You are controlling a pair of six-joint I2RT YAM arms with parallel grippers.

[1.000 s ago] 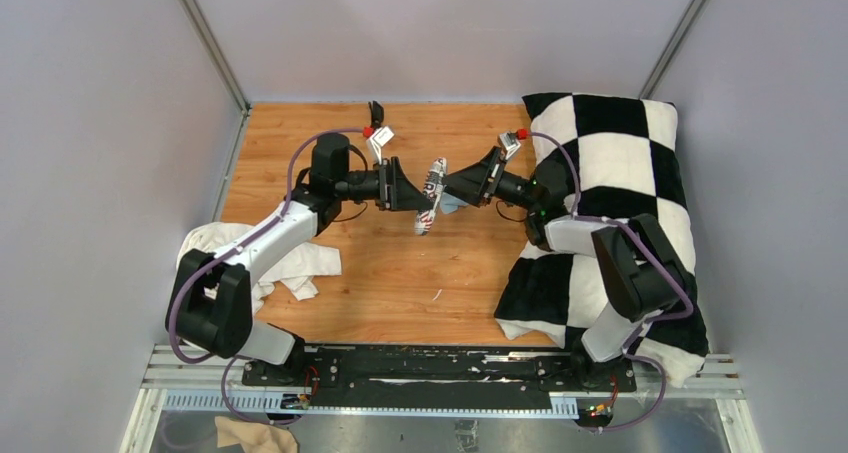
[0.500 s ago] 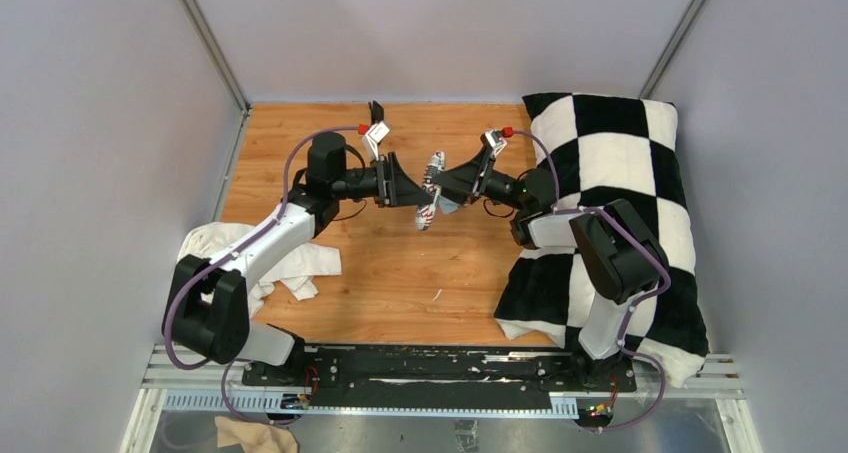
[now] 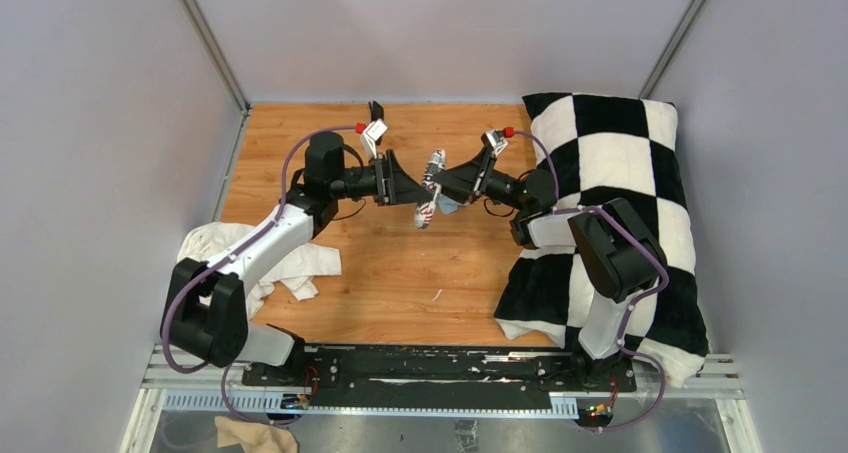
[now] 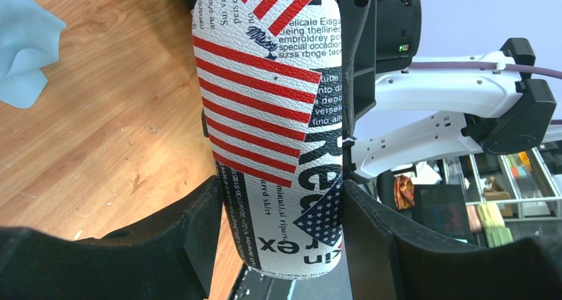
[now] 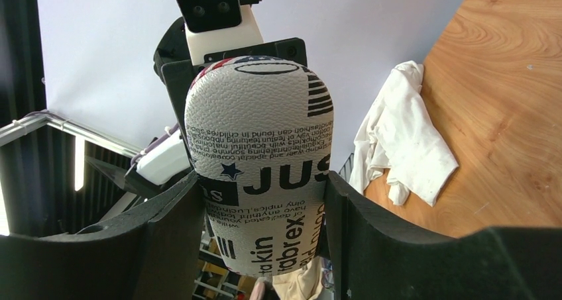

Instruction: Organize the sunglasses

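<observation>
Both my left end effector [image 4: 278,220] and right end effector [image 5: 262,214] clamp the printed glasses case [image 3: 430,188] in mid-air, so uneven pulls could slip it free, while the black sunglasses [image 3: 376,110] lie beyond the case, well apart.

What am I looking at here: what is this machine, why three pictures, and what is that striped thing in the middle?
These are two robot arms bolted at the near edge of a wooden table. The wide picture comes from a fixed camera above and behind them. The other two come from small cameras on each wrist, looking along that arm's own fingers. The left gripper and the right gripper both clamp one printed case between them. It is white, with red stripes and lettering. On the table lie a light-blue cloth, a crumpled white cloth and a black-and-white checked cushion.
</observation>
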